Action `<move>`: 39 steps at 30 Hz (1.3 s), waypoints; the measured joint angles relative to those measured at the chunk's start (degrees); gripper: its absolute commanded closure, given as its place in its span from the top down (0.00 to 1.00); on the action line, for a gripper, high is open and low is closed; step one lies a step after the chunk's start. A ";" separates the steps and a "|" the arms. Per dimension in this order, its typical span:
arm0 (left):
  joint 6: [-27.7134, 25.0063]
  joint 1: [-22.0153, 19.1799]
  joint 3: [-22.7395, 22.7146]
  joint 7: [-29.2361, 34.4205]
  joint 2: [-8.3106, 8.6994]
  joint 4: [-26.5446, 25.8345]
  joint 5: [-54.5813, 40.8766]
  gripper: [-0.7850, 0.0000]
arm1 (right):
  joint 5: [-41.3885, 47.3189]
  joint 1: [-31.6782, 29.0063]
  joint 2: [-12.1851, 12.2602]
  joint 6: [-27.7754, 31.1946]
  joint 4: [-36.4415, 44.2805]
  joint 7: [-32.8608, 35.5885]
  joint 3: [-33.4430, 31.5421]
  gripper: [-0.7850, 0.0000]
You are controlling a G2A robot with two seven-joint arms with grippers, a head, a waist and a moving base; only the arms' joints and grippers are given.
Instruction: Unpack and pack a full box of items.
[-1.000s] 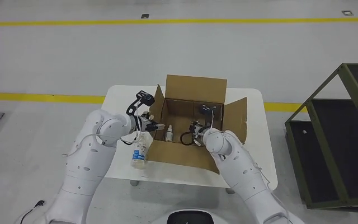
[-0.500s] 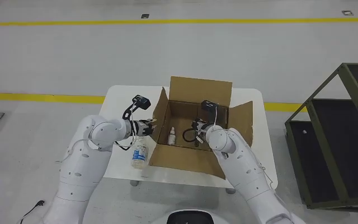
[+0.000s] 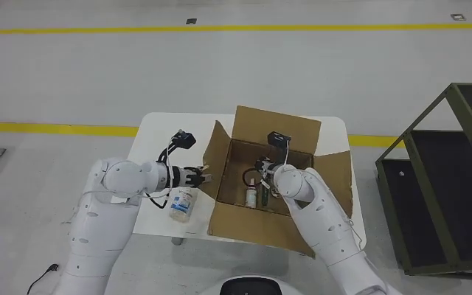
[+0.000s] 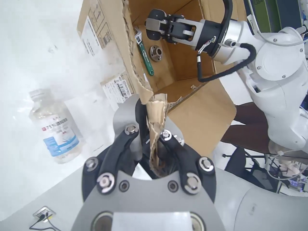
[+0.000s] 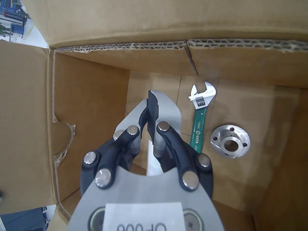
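Two items, a green-handled wrench (image 5: 200, 123) and a metal flange (image 5: 230, 144), lie side by side on the floor of the open cardboard box (image 3: 251, 221) on the white table (image 3: 155, 133). Inside the box hangs the right gripper (image 5: 150, 111), pinched together on nothing (pads meeting). The left gripper (image 4: 150, 121) clamps a torn side-flap corner, with a clear bottle (image 4: 56, 133) lying nearby on the table.

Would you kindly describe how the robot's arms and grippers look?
The left arm and right arm are glossy white shells. The left gripper and right gripper have silver fingers, black pads, black linkages, silver bolts. A black cable loops by the right wrist.
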State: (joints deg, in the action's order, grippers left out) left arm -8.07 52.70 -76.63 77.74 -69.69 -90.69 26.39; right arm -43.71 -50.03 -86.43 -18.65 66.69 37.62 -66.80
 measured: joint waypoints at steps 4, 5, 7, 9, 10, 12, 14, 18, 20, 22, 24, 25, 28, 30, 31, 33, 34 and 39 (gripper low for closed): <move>3.84 2.07 0.21 0.60 0.31 -0.99 -0.99 0.00 | 0.13 0.71 -0.13 -0.92 -1.58 1.58 0.69 0.00; 4.71 2.56 0.34 0.43 0.37 -1.29 -1.32 0.00 | -0.05 1.12 -0.20 -1.10 -2.19 2.06 1.12 0.00; 5.63 3.00 0.65 0.18 0.48 -1.82 -1.42 0.00 | -0.94 1.82 -0.33 -1.07 -2.84 2.71 2.13 0.00; 6.02 3.23 1.27 0.42 0.63 -2.16 -0.90 1.00 | -2.60 2.72 -0.50 -1.67 -3.52 3.76 3.58 0.00; 6.18 3.25 1.48 0.48 0.69 -2.16 -0.78 1.00 | -3.33 3.14 -0.60 -2.11 -3.76 4.31 4.26 0.00; 6.33 3.10 1.79 0.54 0.85 -2.05 -0.54 1.00 | -5.25 4.07 -0.87 -3.10 -4.18 5.32 6.01 0.00; 5.94 2.67 1.88 0.51 1.03 -2.03 -0.29 1.00 | -7.36 4.87 -1.21 -4.58 -4.48 6.36 7.97 0.00; 3.71 1.75 1.77 0.32 1.43 -2.18 0.39 1.00 | -12.54 6.29 -1.95 -10.14 -4.29 9.19 11.76 0.00; 3.34 1.62 1.76 0.30 1.49 -2.25 0.61 1.00 | -14.26 6.57 -2.29 -12.48 -3.83 10.62 13.18 0.00; 3.40 1.64 1.76 0.30 1.49 -2.25 0.60 1.00 | -15.21 6.62 -2.46 -13.61 -3.77 12.05 13.93 0.00; 3.43 1.65 1.76 0.30 1.48 -2.25 0.58 1.00 | -16.08 6.61 -2.59 -14.86 -3.81 13.86 14.40 0.00; 3.43 1.65 1.76 0.30 1.48 -2.24 0.58 1.00 | -16.56 6.56 -2.62 -15.48 -3.87 14.61 14.58 0.00; 3.43 1.65 1.76 0.30 1.48 -2.24 0.57 1.00 | -18.03 6.28 -2.68 -17.16 -4.10 16.58 14.90 0.00; 3.43 1.65 1.76 0.30 1.48 -2.24 0.57 1.00 | -19.18 6.16 -2.69 -18.06 -4.55 17.23 15.11 0.00; 3.43 1.65 1.76 0.30 1.48 -2.24 0.57 1.00 | -19.30 6.17 -2.70 -18.15 -4.59 17.26 15.14 0.00; 3.43 1.65 1.76 0.30 1.48 -2.24 0.57 1.00 | -19.27 6.17 -2.70 -18.14 -4.59 17.23 15.14 0.00; 3.43 1.65 1.76 0.30 1.48 -2.24 0.57 1.00 | -19.25 6.17 -2.70 -18.12 -4.58 17.22 15.14 0.00; 2.61 2.96 1.74 -4.01 1.95 -5.31 5.76 1.00 | -18.82 5.25 -2.61 -16.76 -4.45 15.59 14.54 0.02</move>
State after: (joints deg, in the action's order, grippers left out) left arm -5.46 55.67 -74.89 73.72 -67.74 -96.00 32.15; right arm -62.53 -44.78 -89.03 -35.42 62.24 53.21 -52.26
